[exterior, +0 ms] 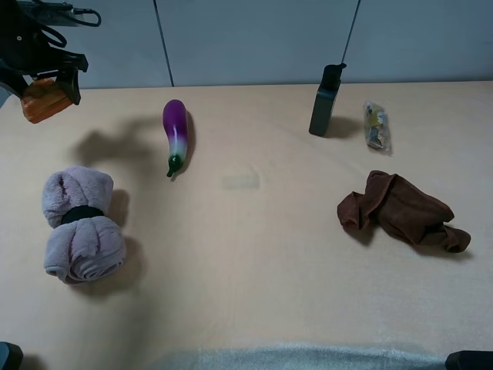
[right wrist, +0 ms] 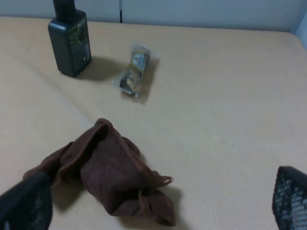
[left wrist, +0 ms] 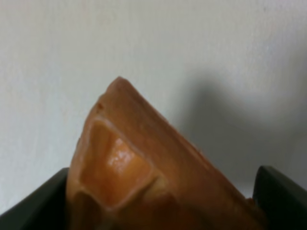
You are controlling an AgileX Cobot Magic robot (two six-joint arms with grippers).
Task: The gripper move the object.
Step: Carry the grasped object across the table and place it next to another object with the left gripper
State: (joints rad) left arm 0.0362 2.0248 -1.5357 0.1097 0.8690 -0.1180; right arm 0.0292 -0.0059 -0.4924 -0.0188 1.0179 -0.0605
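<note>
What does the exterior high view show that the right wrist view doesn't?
Only exterior high: the left gripper holding an orange object at the far left, the purple eggplant and the rolled grey towel. Only right wrist: the right gripper, its fingers spread wide with nothing held between them. Both: the black bottle, the clear packet beside it, the crumpled brown cloth and the tan table.
</note>
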